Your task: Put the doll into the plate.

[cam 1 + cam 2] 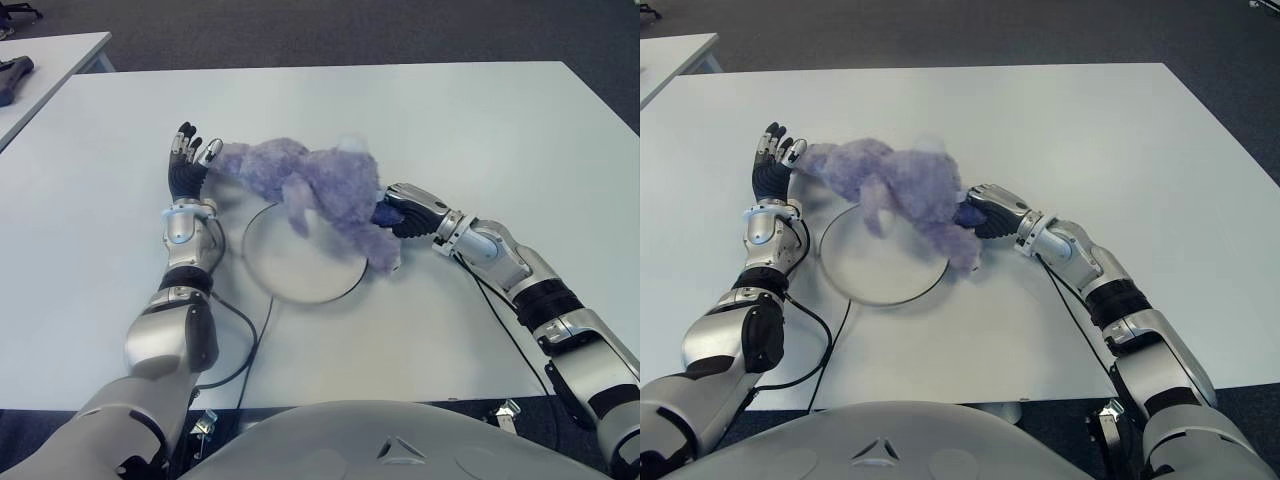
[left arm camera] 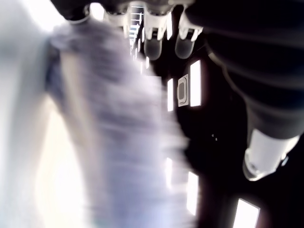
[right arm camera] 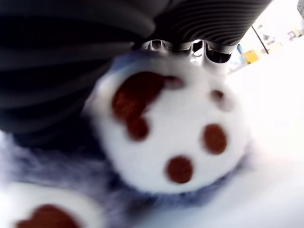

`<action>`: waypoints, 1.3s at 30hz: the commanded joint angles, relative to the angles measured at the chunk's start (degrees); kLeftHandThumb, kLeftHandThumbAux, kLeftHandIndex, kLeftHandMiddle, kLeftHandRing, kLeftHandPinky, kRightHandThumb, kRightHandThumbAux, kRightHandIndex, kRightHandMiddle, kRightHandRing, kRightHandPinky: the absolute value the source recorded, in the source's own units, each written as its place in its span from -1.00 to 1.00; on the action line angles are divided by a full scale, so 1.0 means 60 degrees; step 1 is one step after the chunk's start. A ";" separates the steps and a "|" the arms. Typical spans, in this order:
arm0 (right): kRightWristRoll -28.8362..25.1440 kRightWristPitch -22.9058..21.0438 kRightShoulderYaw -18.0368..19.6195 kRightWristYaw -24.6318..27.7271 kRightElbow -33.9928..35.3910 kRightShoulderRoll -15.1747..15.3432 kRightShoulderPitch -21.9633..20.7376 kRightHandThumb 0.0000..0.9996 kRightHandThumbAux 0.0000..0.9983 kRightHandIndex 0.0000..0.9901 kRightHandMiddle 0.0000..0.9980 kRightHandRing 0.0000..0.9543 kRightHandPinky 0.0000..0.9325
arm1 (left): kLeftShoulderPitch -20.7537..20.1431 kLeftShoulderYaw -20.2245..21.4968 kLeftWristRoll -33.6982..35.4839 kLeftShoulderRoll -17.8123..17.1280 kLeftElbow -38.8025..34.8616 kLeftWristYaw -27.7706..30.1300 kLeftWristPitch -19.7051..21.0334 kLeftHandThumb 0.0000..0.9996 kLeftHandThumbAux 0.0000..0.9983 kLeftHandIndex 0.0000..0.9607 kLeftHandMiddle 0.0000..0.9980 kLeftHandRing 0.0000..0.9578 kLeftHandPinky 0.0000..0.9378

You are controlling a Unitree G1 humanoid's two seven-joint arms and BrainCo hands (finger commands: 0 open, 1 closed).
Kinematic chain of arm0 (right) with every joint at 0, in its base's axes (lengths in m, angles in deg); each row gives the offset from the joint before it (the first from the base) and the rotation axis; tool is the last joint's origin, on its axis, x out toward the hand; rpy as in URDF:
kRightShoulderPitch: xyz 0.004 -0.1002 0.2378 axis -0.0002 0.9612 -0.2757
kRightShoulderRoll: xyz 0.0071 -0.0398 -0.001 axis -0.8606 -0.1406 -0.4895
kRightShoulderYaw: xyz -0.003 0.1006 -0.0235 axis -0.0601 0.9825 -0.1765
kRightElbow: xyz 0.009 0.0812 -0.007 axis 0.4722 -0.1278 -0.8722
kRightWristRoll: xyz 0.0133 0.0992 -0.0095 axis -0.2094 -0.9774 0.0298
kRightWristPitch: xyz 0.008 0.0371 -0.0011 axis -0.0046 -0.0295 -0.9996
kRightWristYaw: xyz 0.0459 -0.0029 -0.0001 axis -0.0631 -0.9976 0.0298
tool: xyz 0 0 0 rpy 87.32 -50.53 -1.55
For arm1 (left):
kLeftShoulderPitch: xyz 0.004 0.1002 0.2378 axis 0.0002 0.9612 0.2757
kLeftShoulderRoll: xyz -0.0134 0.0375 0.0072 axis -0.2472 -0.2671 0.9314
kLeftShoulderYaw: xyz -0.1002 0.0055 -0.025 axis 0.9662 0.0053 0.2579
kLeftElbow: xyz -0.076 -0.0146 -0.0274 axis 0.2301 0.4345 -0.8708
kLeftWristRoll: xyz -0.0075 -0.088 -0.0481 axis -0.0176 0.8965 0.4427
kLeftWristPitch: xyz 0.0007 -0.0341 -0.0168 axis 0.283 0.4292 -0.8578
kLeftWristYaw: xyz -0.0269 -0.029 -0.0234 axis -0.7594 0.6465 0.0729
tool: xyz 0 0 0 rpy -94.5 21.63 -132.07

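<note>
Here, a purple plush doll (image 1: 310, 190) stretches across the far edge of a round white plate (image 1: 300, 262) on a white table (image 1: 480, 130). The doll hangs partly over the plate's rim, one limb dangling toward the plate centre; whether its body touches the plate cannot be told from the eye views. The right hand (image 1: 405, 210) is at the doll's right end, just beside the plate's right edge, fingers partly open against the plush. The right wrist view shows it close: a white paw pad with dark red spots (image 3: 175, 137) pressed up under the dark fingers (image 3: 95, 38), a second paw (image 3: 42, 213) at the frame's corner. So the right hand is against a foot of the doll. The left hand (image 1: 188, 160) stands upright at the doll's left end, beyond the plate's left rim, fingers extended and slightly spread, fingertips (image 1: 212, 150) touching or just beside the plush. The left wrist view is smeared; purple fur (image 2: 109, 118) runs alongside the fingers, no clear grasp visible. A dark cable (image 1: 245, 350) trails along the left forearm over the table's near edge. A second table (image 1: 50, 60) shows at far left.
</note>
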 commanded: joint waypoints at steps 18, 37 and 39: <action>0.2345 -0.0167 -0.1681 -0.0787 -0.1589 0.0014 0.0900 -0.66 0.08 -0.61 -0.59 -0.54 -0.51 | 0.2663 0.0118 0.0126 0.1485 0.1843 -0.0299 0.0130 -1.00 0.27 -0.98 -0.91 -0.92 -0.89; 0.2464 0.0050 -0.2094 -0.1967 -0.2597 -0.0229 0.0532 -0.59 0.14 -0.59 -0.63 -0.61 -0.56 | 0.2681 0.0098 0.0099 0.1507 0.1838 -0.0329 0.0087 -1.00 0.31 -0.98 -0.90 -0.91 -0.86; 0.2435 0.0051 -0.2120 -0.2032 -0.2708 -0.0256 0.0500 -0.59 0.14 -0.59 -0.64 -0.62 -0.57 | 0.2680 0.0092 0.0093 0.1503 0.1840 -0.0330 0.0092 -1.00 0.31 -0.98 -0.90 -0.91 -0.86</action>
